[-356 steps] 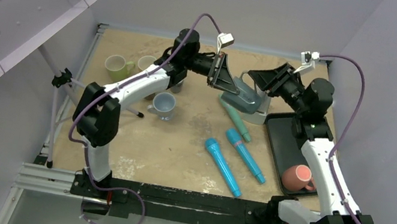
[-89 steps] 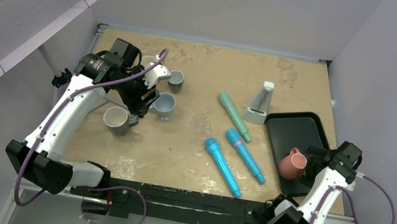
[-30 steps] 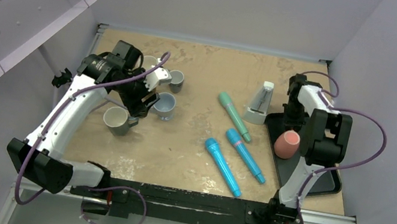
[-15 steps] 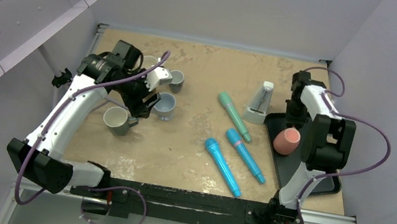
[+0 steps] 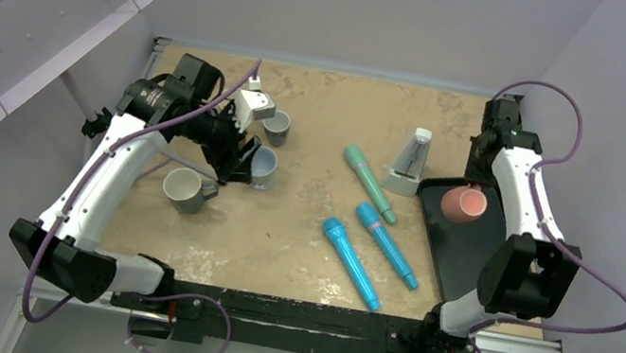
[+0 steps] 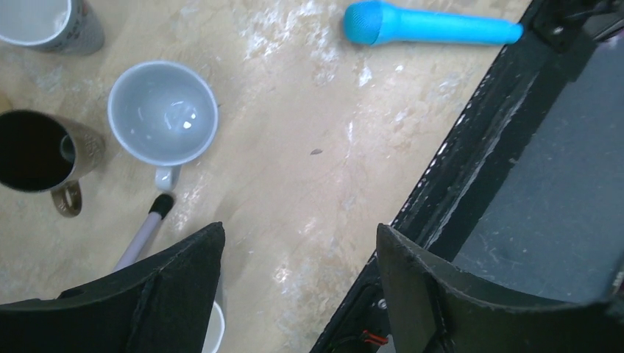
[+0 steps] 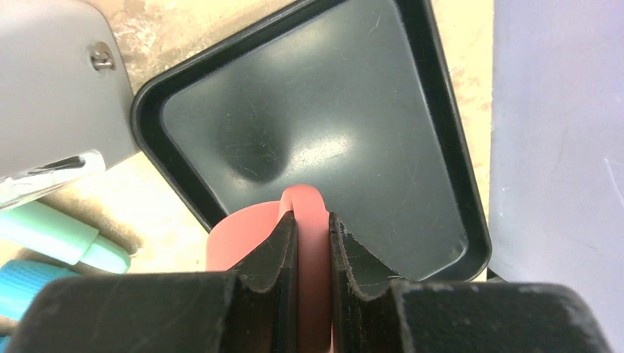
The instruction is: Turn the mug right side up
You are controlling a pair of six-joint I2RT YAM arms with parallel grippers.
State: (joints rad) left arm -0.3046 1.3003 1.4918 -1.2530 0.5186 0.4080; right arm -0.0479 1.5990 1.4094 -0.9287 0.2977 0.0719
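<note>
The pink mug (image 5: 463, 204) is over the far left part of the black tray (image 5: 477, 262), its bottom facing up toward the top camera. My right gripper (image 5: 470, 186) reaches down from the far side and is shut on the mug's handle (image 7: 303, 198). In the right wrist view the pink body (image 7: 239, 237) shows left of the gripper (image 7: 312, 220), above the tray's corner (image 7: 158, 95). Whether the mug rests on the tray I cannot tell. My left gripper (image 5: 243, 161) stands open and empty beside a blue-grey mug (image 5: 264, 166), over bare table in its wrist view (image 6: 298, 235).
Upright mugs cluster at the left: blue-grey (image 6: 162, 112), dark (image 6: 33, 151), grey-green (image 5: 185, 190), grey (image 5: 276, 126). A metronome (image 5: 409, 161) stands next to the tray. A green microphone (image 5: 369, 183) and two blue ones (image 5: 387, 245) (image 5: 352, 263) lie mid-table. A music stand (image 5: 37, 25) leans at far left.
The right arm swung outward and kept the pink mug bottom-up, shifting it slightly farther back over the tray. The left gripper opened wide.
</note>
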